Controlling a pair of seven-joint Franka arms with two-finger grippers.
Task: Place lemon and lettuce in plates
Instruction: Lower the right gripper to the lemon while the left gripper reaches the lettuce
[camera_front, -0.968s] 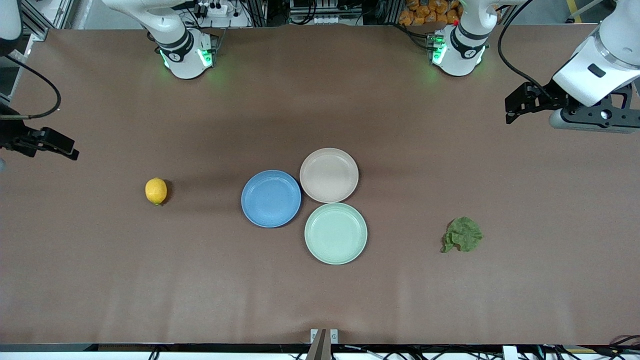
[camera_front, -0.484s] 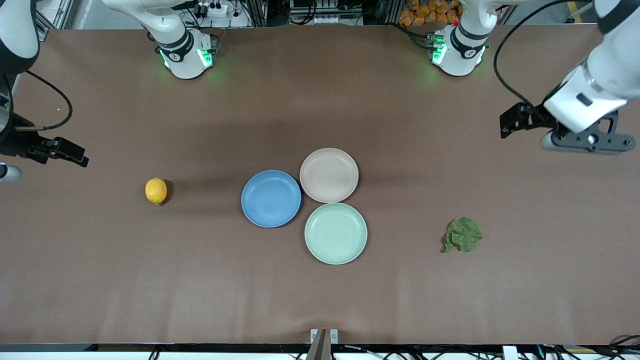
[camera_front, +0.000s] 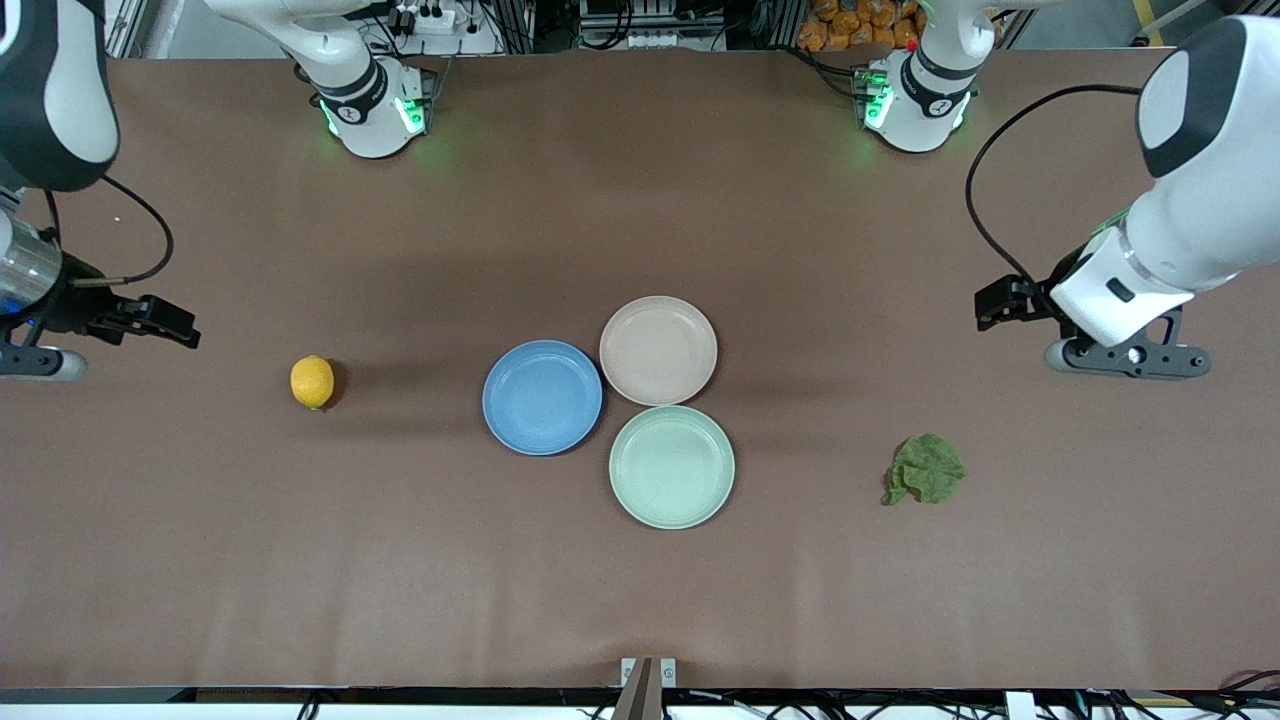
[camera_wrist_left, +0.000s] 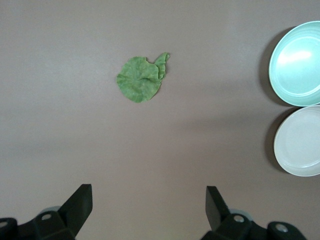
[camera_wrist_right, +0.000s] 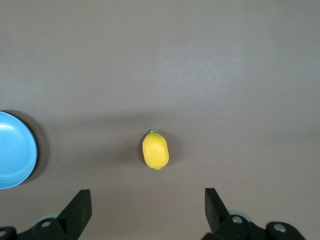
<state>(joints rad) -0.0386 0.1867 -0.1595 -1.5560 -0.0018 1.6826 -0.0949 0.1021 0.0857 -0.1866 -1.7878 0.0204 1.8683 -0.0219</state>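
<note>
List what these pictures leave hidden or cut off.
- Right end effector: front view crops the arm at the frame edge; the right wrist view shows only the open fingertips.
- Left end effector: in the front view the arm's own wrist covers part of it.
- Lettuce underside: hidden by its own folds.
- Blue plate: cut by the right wrist view's edge.

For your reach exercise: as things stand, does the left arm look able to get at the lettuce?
Probably yes. The left gripper hangs open above bare table, the lettuce lies alone toward that arm's end, and the nearest plate, the mint-green plate, sits well apart from it.
</note>
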